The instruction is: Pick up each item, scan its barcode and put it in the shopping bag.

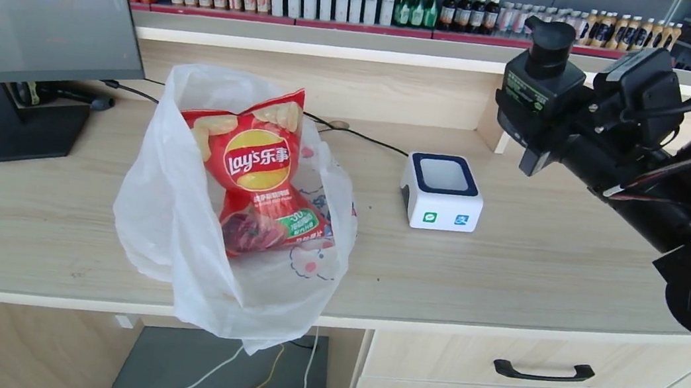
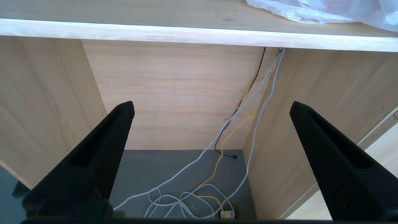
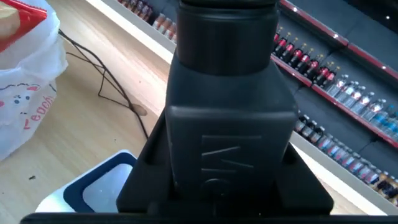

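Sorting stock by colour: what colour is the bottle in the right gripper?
The bottle is black, seen best in the head view.

The black right arm (image 1: 686,192) extends from the right edge toward the upper right of the head view, its right gripper (image 1: 551,131) clamped on a black square-bodied plastic bottle (image 1: 544,80), cap uppermost, while the left gripper (image 2: 211,109) has its black fingers (image 2: 93,162) spread wide.

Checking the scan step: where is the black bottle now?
Head view, right side: the black bottle is held in the right gripper above the counter, right of the scanner.
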You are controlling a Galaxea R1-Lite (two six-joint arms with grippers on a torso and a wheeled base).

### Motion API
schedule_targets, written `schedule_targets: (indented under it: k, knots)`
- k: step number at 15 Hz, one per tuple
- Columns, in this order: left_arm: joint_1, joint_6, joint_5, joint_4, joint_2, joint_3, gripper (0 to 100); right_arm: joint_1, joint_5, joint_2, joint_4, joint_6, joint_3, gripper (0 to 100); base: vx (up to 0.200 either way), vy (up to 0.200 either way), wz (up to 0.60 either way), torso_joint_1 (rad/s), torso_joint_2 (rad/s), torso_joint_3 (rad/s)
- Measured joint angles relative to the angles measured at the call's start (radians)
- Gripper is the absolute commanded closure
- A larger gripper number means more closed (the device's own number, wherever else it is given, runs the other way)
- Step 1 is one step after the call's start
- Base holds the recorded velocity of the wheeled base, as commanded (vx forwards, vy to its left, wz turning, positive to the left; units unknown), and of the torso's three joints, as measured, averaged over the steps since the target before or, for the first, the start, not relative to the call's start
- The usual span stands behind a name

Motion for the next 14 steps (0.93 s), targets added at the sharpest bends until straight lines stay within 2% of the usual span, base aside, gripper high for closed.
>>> schedule_targets:
  k: [3,5,9,11,14]
  knots:
    - [0.000,0.000,0.000,0.000,0.000,0.000,0,-0.013,0.119,0.100,-0.031,-0.095,-0.150,100,0.000,0.000,0.00,0.000,0.00,0.000]
    - [0.000,0.000,0.000,0.000,0.000,0.000,0,-0.008,0.193,0.156,-0.056,-0.153,-0.205,100,0.000,0.000,0.00,0.000,0.00,0.000]
    - [0.000,0.000,0.000,0.000,0.000,0.000,0,-0.009,0.299,0.245,-0.164,-0.193,-0.236,100,0.000,0.000,0.00,0.000,0.00,0.000]
    - [0.000,0.000,0.000,0.000,0.000,0.000,0,-0.028,0.384,0.296,-0.213,-0.217,-0.243,100,0.000,0.000,0.00,0.000,0.00,0.000]
    - [0.000,0.000,0.000,0.000,0.000,0.000,0,-0.060,0.427,0.356,-0.219,-0.273,-0.245,100,0.000,0.000,0.00,0.000,0.00,0.000]
